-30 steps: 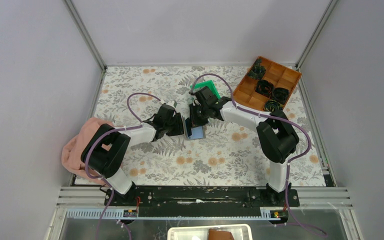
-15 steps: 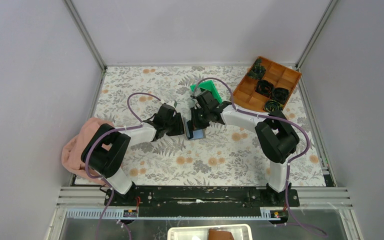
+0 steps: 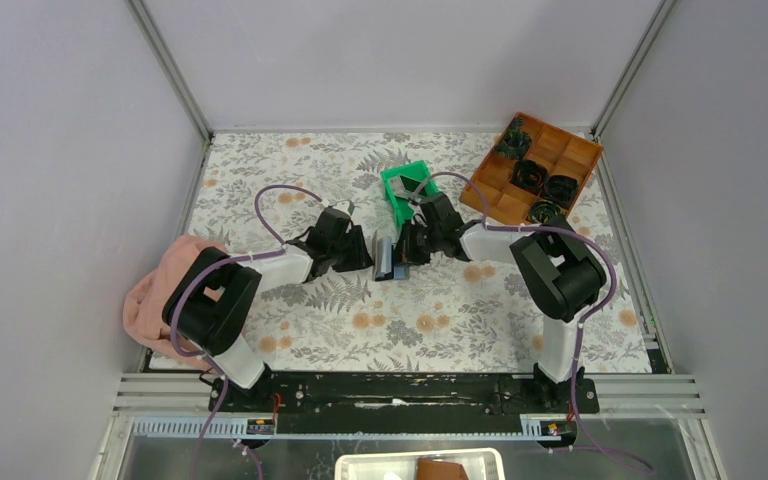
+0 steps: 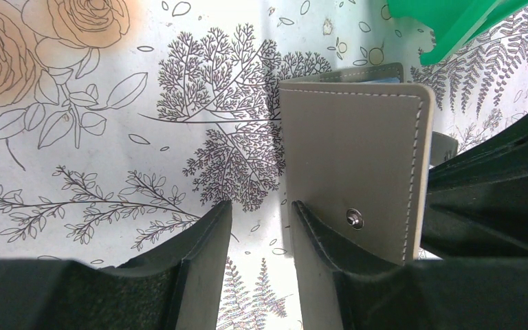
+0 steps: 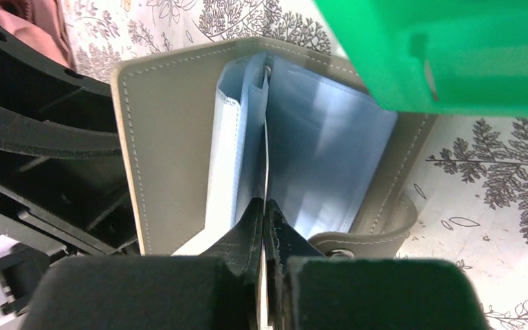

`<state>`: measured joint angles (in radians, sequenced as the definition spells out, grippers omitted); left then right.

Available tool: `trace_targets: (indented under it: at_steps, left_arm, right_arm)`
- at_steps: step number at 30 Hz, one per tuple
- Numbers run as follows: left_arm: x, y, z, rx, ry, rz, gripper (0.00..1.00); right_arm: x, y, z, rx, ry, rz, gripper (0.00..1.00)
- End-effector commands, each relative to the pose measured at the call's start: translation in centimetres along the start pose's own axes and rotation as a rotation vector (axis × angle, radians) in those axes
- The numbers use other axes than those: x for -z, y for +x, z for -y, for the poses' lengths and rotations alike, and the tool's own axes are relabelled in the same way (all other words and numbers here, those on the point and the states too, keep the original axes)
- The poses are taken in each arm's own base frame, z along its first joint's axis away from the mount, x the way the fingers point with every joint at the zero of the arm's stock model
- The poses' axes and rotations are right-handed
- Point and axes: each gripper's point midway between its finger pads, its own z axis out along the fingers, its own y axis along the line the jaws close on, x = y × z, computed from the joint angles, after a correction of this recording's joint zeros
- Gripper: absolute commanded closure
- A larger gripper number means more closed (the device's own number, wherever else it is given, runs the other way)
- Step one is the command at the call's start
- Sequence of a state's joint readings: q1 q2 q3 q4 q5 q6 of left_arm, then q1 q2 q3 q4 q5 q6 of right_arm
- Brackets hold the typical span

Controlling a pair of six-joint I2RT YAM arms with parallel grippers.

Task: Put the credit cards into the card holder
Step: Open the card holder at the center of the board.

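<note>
Left edge of the floral-patterned table (image 3: 440, 320), toward the near-left corner: a crumpled pink cloth (image 3: 156, 296), partly under the left arm's elbow.

Middle of the table: the left gripper (image 4: 260, 206) is low over the surface and points right. Its fingers (image 4: 199, 265) stand apart. Only patterned table shows in the gap between them. Nothing is clamped.

The flat grey folding card holder (image 4: 354, 165) lies open on its back cover at the middle of the table, with its left cover raised, between the two grippers. Its stitched grey cover, with a metal snap stud (image 4: 355, 218), lies against the outer side of the left gripper's right-hand finger, not between the fingers. From the right wrist view the holder is open toward the right gripper, showing pale blue plastic sleeves (image 5: 330, 151) inside.

The right gripper (image 5: 265, 206) points left into the open holder. Its fingers are pressed together on a thin pale credit card (image 5: 267, 151) seen edge-on. The card runs from the fingertips up between the blue sleeves. How far it is seated cannot be told.

Beyond the right gripper, toward the far edge: a green plastic bin (image 3: 406, 186), close to the holder.

Far-right corner: a brown compartment tray (image 3: 570, 150) with several round black items in its cells, lying apart from the bin.
</note>
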<state>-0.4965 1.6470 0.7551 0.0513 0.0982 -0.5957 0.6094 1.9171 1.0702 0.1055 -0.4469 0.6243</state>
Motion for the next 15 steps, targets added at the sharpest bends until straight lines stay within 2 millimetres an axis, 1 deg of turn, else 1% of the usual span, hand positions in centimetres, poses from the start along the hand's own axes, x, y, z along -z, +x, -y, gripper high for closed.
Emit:
trace_targets:
  at_steps: [1,7,13,15]
  left_arm:
    - [0.4,7.4,-5.7,0.008,-0.186,-0.248,0.54]
    - [0.4,7.9,-5.6,0.019,-0.173,-0.259,0.54]
    - [0.3,8.1,-5.3,0.030,-0.154,-0.261,0.54]
    - [0.3,8.2,-5.1,0.032,-0.143,-0.265,0.54]
  right_arm:
    - [1.4,-1.3,-2.1,-0.073,-0.146,0.077,1.00]
    - [3.1,-2.5,-3.0,-0.160,-0.274,0.163,1.00]
    - [5.1,-3.7,-4.3,-0.180,-0.355,0.232,1.00]
    - [5.4,-3.9,-4.6,-0.182,-0.373,0.238,1.00]
